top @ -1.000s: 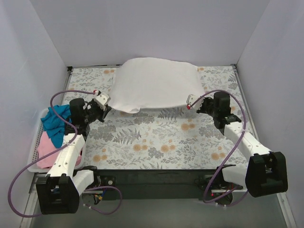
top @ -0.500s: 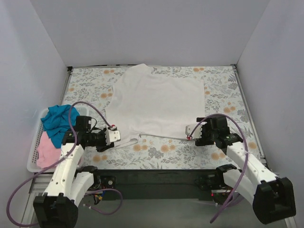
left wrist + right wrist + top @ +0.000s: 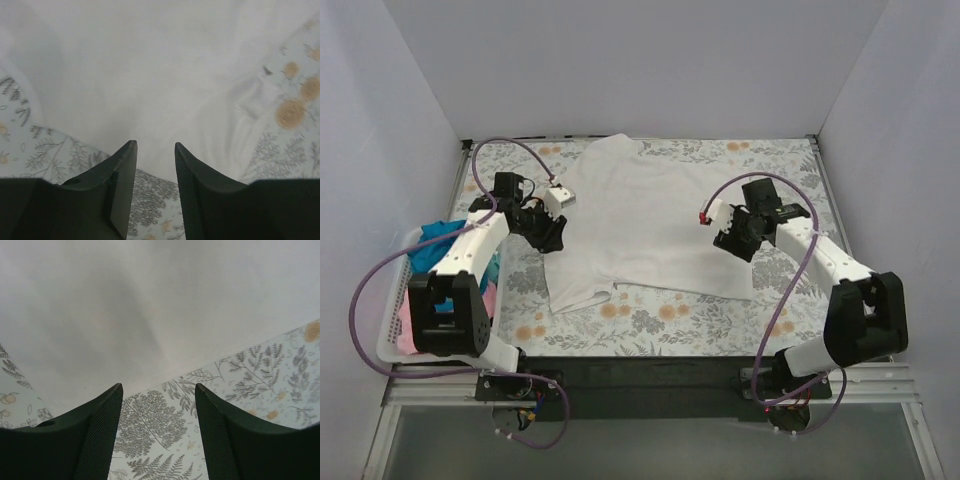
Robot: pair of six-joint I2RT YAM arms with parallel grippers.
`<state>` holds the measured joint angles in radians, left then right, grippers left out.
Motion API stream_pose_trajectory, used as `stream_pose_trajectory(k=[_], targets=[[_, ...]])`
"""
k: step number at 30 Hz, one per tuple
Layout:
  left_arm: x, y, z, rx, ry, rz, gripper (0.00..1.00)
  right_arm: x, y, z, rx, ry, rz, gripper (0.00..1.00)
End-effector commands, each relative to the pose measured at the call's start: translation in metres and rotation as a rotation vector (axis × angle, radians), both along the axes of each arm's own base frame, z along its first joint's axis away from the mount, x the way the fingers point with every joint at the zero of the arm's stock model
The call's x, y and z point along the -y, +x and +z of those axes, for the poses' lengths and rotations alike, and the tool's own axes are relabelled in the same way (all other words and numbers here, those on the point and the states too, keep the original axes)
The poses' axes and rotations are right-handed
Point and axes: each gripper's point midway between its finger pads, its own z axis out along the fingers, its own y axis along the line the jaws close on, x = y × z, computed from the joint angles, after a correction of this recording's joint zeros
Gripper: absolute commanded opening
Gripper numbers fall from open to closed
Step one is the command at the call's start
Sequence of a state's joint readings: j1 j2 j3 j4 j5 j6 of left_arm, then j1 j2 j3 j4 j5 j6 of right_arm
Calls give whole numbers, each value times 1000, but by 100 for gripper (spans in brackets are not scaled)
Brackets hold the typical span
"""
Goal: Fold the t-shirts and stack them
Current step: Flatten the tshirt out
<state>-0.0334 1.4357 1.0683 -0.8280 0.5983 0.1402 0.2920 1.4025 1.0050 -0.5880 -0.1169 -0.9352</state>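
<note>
A white t-shirt [image 3: 645, 225] lies spread flat on the floral table cover [image 3: 790, 170], with one sleeve bunched at its near left corner. My left gripper [image 3: 551, 236] hovers at the shirt's left edge, open, with nothing between its fingers. In the left wrist view the white cloth [image 3: 160, 75] lies just beyond that gripper [image 3: 155, 145]. My right gripper [image 3: 734, 243] hangs by the shirt's right side, open and empty. The right wrist view shows the shirt's edge [image 3: 150, 305] ahead of this gripper [image 3: 159, 386], with floral cover [image 3: 160, 425] beneath it. A teal-blue t-shirt [image 3: 432, 240] and a pink one [image 3: 491, 297] sit in the basket.
A white slotted basket [image 3: 392, 325] stands at the table's left edge, partly hidden by the left arm. Pale walls close in the table at the back and on both sides. Purple cables loop from both arms.
Both grippers carried the white shirt from the back toward the front, laid it flat and let go. Both have since opened and moved back up along the shirt's left and right sides.
</note>
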Motion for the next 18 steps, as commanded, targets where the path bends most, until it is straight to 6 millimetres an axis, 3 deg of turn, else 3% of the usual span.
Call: stream_pose_trajectory(k=[1, 3, 4, 6, 10, 13, 14, 16, 17, 18], targets=[[-12, 63, -6, -10, 48, 266, 34, 3, -17, -19, -186, 8, -152, 65], [-15, 78, -17, 5, 103, 272, 33, 9, -23, -39, -246, -40, -166, 65], [-19, 78, -35, -27, 158, 273, 31, 12, -25, -46, -264, -56, -172, 64], [-23, 76, -52, -38, 218, 254, 30, 18, -36, -66, -323, -96, -176, 62], [-30, 43, -91, -101, 354, 205, 27, 29, -48, -91, -383, -163, -190, 59], [-31, 8, -110, -134, 429, 148, 23, 42, -54, -104, -397, -232, -187, 57], [-30, -12, -121, -165, 463, 119, 22, 45, -56, -106, -395, -252, -183, 56], [-29, -31, -119, -171, 491, 86, 19, 60, -64, -111, -399, -313, -168, 55], [-28, -53, -127, -203, 513, 48, 18, 65, -66, -109, -391, -327, -165, 55], [-27, -66, -120, -200, 524, 12, 17, 75, -68, -107, -388, -350, -174, 55]])
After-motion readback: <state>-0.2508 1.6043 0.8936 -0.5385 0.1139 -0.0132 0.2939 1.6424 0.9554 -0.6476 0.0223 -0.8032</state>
